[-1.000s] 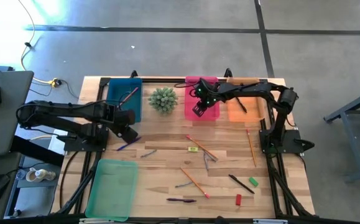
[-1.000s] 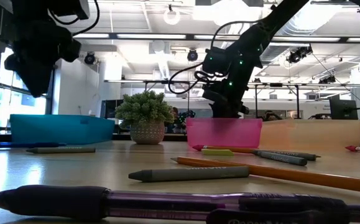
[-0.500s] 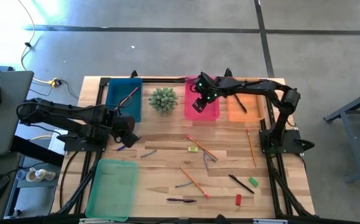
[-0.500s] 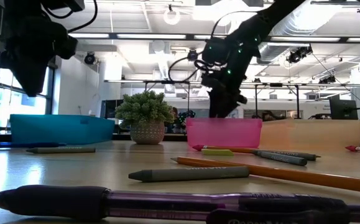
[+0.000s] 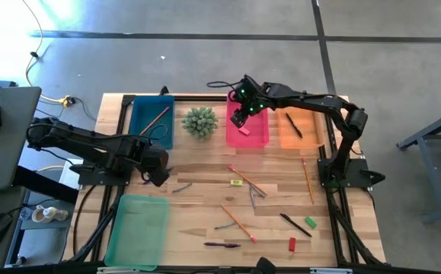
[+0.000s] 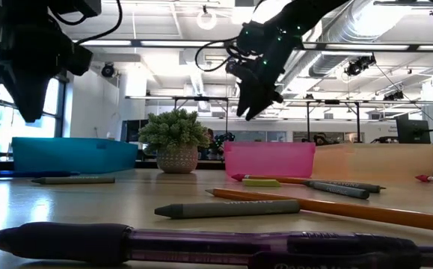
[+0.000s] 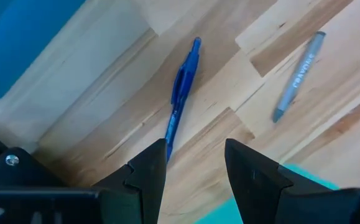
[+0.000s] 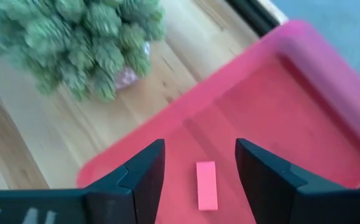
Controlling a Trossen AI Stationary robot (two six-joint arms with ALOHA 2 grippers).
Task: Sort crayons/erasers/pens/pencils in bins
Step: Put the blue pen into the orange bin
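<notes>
Four bins sit on the wooden table (image 5: 205,171). Biggest is the light green bin (image 5: 138,230), at the near left corner. Along the far edge are the blue bin (image 5: 151,120), the pink bin (image 5: 248,122) and the orange bin (image 5: 299,129). A spiky green plant (image 5: 199,122) in a small pot stands between the blue and pink ones.

The right gripper (image 5: 239,119) hangs in the air over the pink bin, close to the plant. Its fingers (image 8: 139,177) are spread apart and hold nothing. One pink eraser (image 8: 206,193) lies flat on the floor of the pink bin, right under that gap.

The left gripper (image 5: 157,175) is low over the table, between the blue bin and the light green bin. Its fingers (image 7: 148,174) are apart too — nothing sits between them. Just past them lies a blue pen (image 7: 181,87), and a grey crayon (image 7: 296,78) lies a bit farther off.

The blue bin has a thin stick (image 5: 158,116) in it, and the orange bin has a dark pen (image 5: 294,125).

Lots of things are left on the middle of the table — orange pencils (image 5: 247,180), a yellow eraser (image 5: 236,183), a black pen (image 5: 295,224), a green eraser (image 5: 310,222) and a red eraser (image 5: 292,244). A dark purple pen (image 6: 201,246) lies closest to the low camera, with a grey crayon (image 6: 227,209) just behind it.
</notes>
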